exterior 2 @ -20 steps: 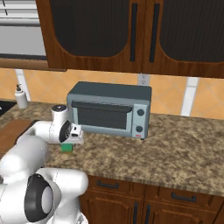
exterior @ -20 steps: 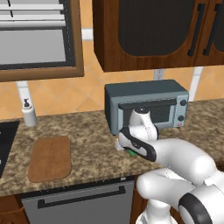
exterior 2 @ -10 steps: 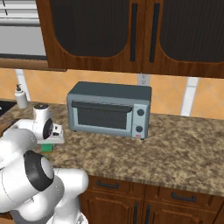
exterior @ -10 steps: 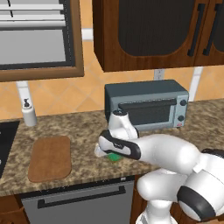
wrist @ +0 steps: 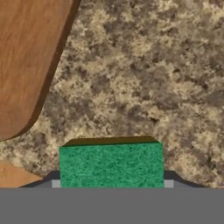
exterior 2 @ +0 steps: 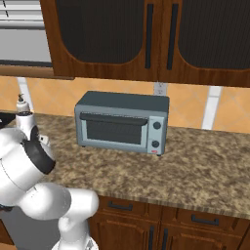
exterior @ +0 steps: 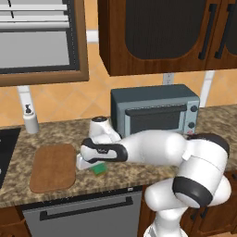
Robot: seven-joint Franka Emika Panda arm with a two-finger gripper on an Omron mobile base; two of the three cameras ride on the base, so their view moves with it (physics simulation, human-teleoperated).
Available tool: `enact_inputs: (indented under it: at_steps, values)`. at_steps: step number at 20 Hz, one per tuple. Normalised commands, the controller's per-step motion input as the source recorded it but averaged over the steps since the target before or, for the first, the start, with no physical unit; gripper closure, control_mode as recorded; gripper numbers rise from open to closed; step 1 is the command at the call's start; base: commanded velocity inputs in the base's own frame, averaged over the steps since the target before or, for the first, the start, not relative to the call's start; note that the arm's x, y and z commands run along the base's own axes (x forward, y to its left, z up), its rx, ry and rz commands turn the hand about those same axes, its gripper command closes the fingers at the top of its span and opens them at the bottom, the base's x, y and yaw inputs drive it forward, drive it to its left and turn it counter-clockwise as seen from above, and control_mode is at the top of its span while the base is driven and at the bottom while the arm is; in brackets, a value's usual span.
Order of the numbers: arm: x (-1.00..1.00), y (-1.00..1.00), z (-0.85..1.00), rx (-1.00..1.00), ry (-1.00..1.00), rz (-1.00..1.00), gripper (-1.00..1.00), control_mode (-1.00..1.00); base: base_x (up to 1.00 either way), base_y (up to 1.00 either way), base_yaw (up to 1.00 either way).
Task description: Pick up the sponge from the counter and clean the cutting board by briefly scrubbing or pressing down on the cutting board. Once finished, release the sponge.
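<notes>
Taking the cutting board [exterior: 53,167] as the landmark: it lies flat on the granite counter [exterior: 139,173], a reddish-brown wooden rectangle with rounded corners. Up and to its left, against the wall, stands a small white soap dispenser [exterior: 30,120].

Just beside the board's right edge hangs the gripper [exterior: 88,163], low over the counter, with the green sponge [exterior: 98,169] pinched between its fingers and held just off the board's right side, not over the wood. In the hand view the sponge [wrist: 111,165] sits between the two dark fingertips [wrist: 54,183], its yellowish edge showing on top; the board [wrist: 29,57] fills the upper left corner and speckled counter lies beyond.

Further right of the board, toward the wall, sits a grey toaster oven [exterior: 155,113], also seen in the right base view [exterior 2: 122,122].
</notes>
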Motion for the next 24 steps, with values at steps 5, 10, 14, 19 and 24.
enact_inputs:
  at_steps: [5, 10, 14, 19, 24]
  values:
    - [0.0, 0.5, 0.0, 0.0, 0.0, 0.0, 1.0, -1.0, 0.0, 0.0, 0.0]
    - [0.0, 0.7, 0.0, 0.0, 0.0, -0.01, 1.0, -1.0, 0.0, 0.0, 0.0]
    - [0.0, 0.78, 0.03, 0.0, 0.0, -0.04, 1.0, -1.0, 0.0, 0.0, 0.0]
    - [0.02, 0.89, 0.16, -0.01, 0.0, -0.08, 1.0, -1.0, 0.0, 0.0, 0.0]
    - [0.25, 0.65, 0.0, -0.05, 0.0, -0.09, 1.0, -1.0, 0.0, 0.0, 0.0]
